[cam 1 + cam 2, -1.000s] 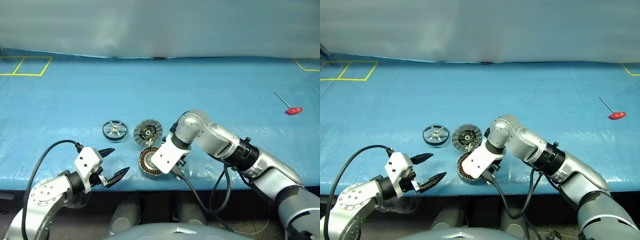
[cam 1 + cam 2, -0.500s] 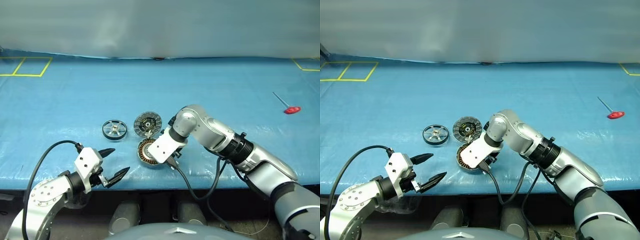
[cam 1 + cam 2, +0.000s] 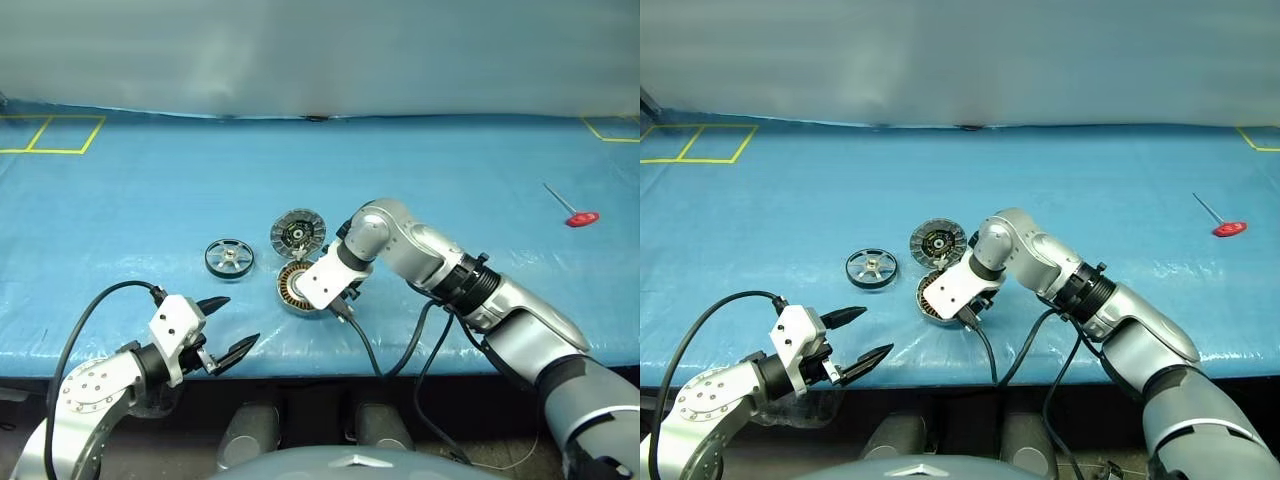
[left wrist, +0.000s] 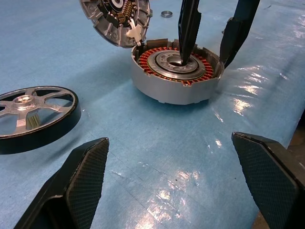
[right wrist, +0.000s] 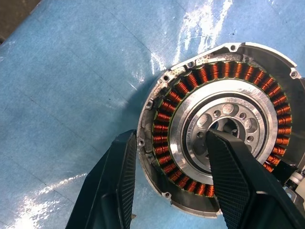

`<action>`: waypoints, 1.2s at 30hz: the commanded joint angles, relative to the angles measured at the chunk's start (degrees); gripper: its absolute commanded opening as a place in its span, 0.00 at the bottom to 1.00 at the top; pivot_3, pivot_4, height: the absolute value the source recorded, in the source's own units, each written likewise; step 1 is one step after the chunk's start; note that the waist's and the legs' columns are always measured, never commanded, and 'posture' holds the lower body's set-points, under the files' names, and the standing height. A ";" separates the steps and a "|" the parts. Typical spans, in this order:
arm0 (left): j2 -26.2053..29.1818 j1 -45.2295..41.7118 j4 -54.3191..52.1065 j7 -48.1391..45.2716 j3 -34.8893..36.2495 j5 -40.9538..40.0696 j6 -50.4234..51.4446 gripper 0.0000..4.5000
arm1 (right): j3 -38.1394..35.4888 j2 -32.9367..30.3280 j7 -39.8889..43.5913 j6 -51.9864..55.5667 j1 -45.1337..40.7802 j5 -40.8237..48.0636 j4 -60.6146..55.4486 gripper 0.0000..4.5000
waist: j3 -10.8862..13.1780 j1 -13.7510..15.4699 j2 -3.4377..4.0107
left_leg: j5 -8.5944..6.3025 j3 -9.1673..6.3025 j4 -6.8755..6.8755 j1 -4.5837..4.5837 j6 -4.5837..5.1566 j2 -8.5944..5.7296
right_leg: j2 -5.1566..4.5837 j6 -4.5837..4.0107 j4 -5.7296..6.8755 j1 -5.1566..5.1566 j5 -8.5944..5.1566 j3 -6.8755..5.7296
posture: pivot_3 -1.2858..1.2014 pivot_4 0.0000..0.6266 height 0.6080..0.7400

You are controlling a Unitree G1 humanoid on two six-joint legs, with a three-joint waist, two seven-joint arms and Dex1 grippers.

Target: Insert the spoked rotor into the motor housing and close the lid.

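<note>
Left gripper [image 3: 228, 326] is waiting wide open at the table's near edge. Right gripper [image 4: 209, 36] is straddling the housing [image 4: 175, 76] wall, one finger in the hub. Rigid, heavy metal; coils fragile. Wheel [image 3: 229, 257] is lying left; lid [image 3: 297, 235] is leaning beyond
</note>
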 commanded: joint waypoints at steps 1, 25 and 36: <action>-0.36 -0.05 -0.40 0.12 -0.13 -0.03 -0.92 1.00 | -0.38 -0.49 -0.97 0.34 -0.57 -3.19 3.77 0.43 | 0.00 -0.01 0.00 | 0.02 0.00 0.00 0.01 -0.01 0.00 | 0.00 0.01 0.00 0.00 0.00 0.00 | 0.52 0.24 1.00; -0.59 -0.87 0.32 -0.05 -1.19 -0.04 -0.92 1.00 | -5.44 -0.86 1.79 2.41 -1.55 -0.09 -0.39 1.00 | 0.11 -0.14 0.14 | 0.20 0.00 -0.25 -0.09 -0.03 0.01 | -0.01 -0.16 -0.03 -0.16 0.11 0.00 | 0.52 0.24 1.00; -0.37 -1.25 0.75 -0.24 -1.40 -0.20 -0.93 1.00 | -6.45 -1.38 3.86 5.15 0.90 2.27 -5.77 1.00 | 0.13 -0.74 0.14 | 0.19 0.00 -0.47 -0.29 -0.06 0.01 | -0.02 -0.17 -0.03 -0.47 0.22 0.00 | 0.52 0.24 1.00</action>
